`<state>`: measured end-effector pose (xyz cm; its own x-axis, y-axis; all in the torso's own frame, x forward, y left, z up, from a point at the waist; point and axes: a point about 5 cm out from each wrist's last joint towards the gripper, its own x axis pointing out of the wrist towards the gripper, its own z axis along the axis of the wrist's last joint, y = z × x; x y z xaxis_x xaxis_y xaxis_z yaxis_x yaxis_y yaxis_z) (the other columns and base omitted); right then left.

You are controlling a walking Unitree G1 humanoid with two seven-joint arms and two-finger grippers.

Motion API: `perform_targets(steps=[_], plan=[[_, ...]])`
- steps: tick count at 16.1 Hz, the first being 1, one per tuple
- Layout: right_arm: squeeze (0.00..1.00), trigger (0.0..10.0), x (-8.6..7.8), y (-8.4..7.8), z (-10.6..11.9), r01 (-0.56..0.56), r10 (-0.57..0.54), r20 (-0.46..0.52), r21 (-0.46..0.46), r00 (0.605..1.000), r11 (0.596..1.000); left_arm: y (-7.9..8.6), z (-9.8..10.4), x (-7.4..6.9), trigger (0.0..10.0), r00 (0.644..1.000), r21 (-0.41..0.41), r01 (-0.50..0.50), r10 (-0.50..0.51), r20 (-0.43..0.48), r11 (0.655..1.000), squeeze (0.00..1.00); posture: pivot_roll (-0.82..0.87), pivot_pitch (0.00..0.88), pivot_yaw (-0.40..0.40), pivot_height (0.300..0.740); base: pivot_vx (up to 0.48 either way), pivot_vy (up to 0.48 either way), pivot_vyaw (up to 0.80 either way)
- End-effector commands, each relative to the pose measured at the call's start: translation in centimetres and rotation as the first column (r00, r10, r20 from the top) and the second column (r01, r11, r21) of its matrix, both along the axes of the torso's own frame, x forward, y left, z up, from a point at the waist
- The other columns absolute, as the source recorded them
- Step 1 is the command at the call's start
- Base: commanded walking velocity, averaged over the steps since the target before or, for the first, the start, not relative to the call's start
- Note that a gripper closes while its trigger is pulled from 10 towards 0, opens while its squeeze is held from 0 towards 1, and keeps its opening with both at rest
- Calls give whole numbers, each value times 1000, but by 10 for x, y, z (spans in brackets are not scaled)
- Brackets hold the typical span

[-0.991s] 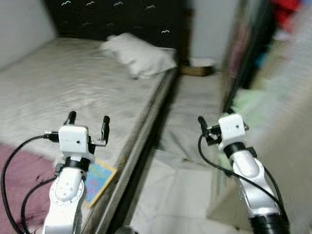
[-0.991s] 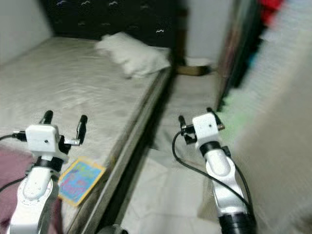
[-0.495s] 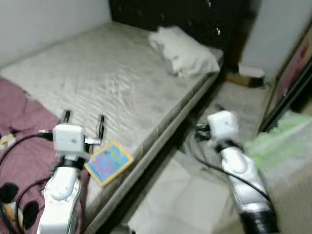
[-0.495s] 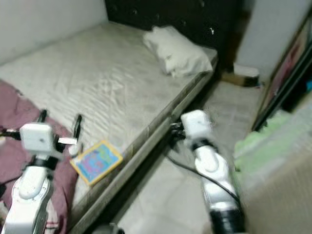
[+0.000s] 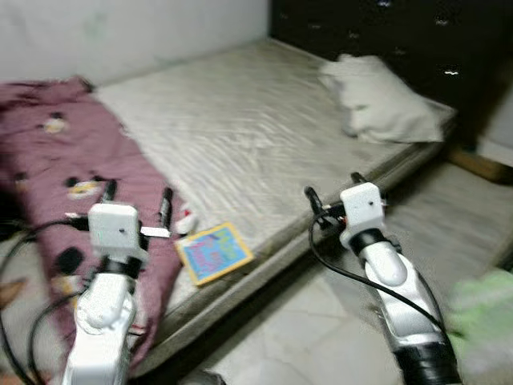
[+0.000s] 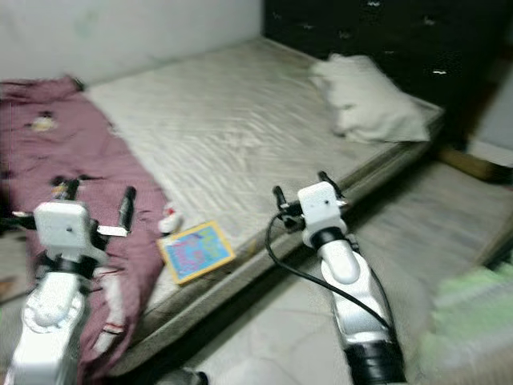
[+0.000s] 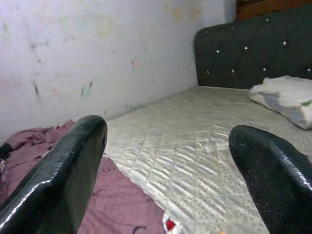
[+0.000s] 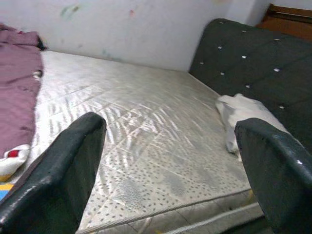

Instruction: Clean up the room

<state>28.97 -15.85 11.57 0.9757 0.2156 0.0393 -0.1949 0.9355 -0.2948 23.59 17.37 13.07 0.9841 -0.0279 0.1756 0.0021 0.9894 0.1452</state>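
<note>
the cleaning is judged to be at its beginning, because nothing is held and several things are lying loose on the bed (image 5: pixel 240 128). the bare mattress is seen across the middle and upper part of the left eye view. a maroon blanket (image 5: pixel 72 160) with small figures on it is spread in a heap over the left side of the frame and hangs down over the bed edge at the lower left. a colourful book (image 5: pixel 213 253) is placed flat near the front edge of the mattress, a little left of the frame centre, just beside the blanket. a small white and red thing (image 5: pixel 187 222), too blurred to be named, is seen touching the blanket edge just above the book. a white pillow (image 5: pixel 385 104) is lying at the upper right, near the dark headboard (image 5: pixel 385 32).

the left pincer (image 5: pixel 136 200) is held at the lower left of the frame, over the blanket, with its fingers wide apart and empty. the right pincer (image 5: pixel 330 192) is held a little right of the centre, above the front edge of the bed, also spread wide and empty, as the right wrist view confirms.

what is left, as far as can be judged: the book and the small thing are to be picked up and put away, and the blanket is to be folded or straightened. a blurred green shape (image 5: pixel 481 309) is noticed at the lower right by the floor.
</note>
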Motion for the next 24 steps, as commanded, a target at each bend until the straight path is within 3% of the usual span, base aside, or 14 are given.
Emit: perform_targets(steps=[1, 19, 24], plan=[[0, 10000, 1, -1, 2, -2, 2, 5, 5, 1000, 1000, 2, 2, 1, 10000, 1000, 8, -9, 9, 5, 1000, 0, 8, 0, -2, 740, 0, 0, 800], [0, 10000, 6, -1, 6, -1, 0, 36, 10, 999, 1000, 1, 0, 7, 10000, 1000, -33, -5, 5, 5, 999, 0, 1, 0, -5, 740, 0, 0, 800], [0, 10000, 15, 3, 7, 24, -25, 20, 79, 999, 997, 8, -5, 21, 10000, 996, -77, -85, 83, -32, 993, 0, 6, 0, -12, 740, 0, 0, 319]])
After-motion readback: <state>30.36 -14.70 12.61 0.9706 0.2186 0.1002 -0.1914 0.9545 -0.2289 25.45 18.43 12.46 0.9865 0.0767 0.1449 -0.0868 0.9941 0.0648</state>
